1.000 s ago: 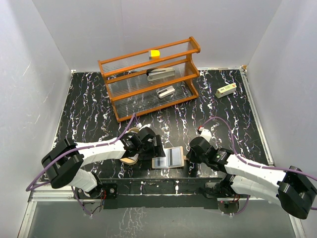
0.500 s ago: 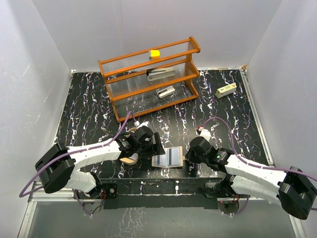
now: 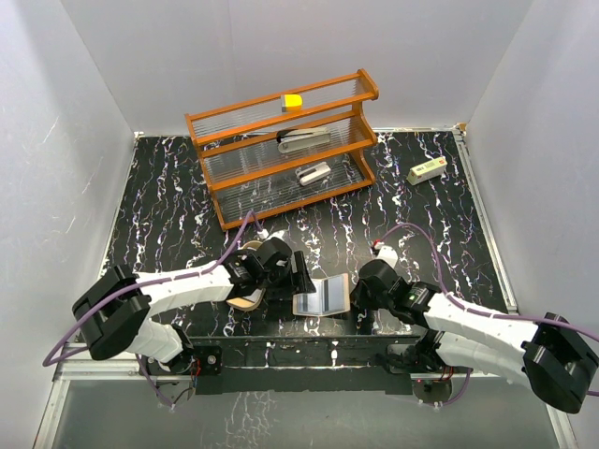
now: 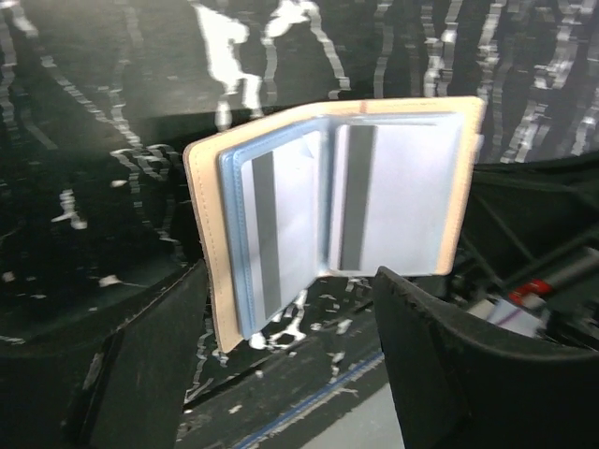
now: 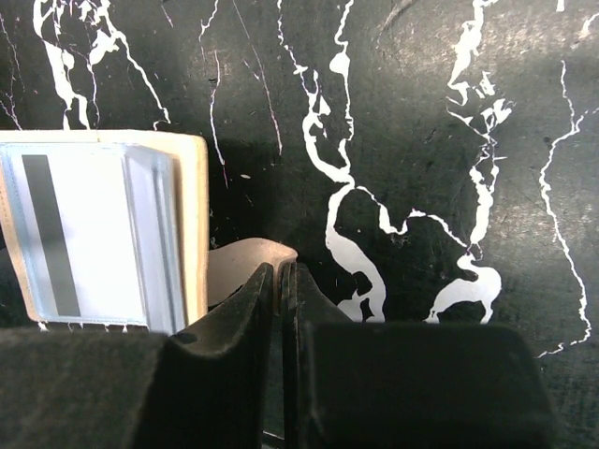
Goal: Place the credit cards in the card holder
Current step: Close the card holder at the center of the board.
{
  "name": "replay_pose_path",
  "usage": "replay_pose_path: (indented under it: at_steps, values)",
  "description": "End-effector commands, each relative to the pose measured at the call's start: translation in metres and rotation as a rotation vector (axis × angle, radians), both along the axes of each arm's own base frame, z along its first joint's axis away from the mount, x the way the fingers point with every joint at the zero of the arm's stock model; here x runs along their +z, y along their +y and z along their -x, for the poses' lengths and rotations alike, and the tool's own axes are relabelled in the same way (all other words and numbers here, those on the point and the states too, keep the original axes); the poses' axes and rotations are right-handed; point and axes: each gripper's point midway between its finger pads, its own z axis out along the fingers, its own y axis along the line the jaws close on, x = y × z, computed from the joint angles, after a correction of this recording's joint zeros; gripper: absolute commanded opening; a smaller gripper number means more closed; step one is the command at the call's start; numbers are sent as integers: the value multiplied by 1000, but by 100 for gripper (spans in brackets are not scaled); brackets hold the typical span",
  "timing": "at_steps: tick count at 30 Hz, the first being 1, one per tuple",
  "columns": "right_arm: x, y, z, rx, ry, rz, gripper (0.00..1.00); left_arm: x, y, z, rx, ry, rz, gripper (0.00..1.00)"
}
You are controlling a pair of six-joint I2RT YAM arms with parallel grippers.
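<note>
The tan leather folding card holder (image 3: 321, 296) lies open at the 6 o'clock edge of the black marbled table (image 3: 421, 215), with pale, dark-striped credit cards (image 4: 281, 234) already in its clear sleeves. At its 3 o'clock the right gripper (image 5: 279, 271) is closed, tips at the holder's tan tab (image 5: 239, 262). At its 9 o'clock the left gripper (image 4: 290, 281) gapes wide, holding nothing. Insertion looks done; the next move is probably folding the tilted flap over

Lighting: bright, even, from above; soft shadows on the counter (image 3: 168, 206). Top view sharp. Left wrist view dim, soft, slightly blurred. Right wrist view crisp on the counter; right tool (image 5: 279, 271) dark, unfocused in foreground.
</note>
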Motion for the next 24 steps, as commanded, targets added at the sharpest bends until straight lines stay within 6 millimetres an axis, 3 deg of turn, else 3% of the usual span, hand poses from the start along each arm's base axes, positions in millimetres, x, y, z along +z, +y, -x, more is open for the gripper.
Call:
replay_pose_path:
  at_steps: [1,12,24]
  values:
    - [1,10,0,20,-5,-46,0,43,-30,2,-61,-41,209,68]
    - [13,48,5,140,-20,-141,0,53,-48,7,-116,-28,295,63]
    - [1,53,11,155,-3,-114,0,36,-53,8,-167,-13,251,67]
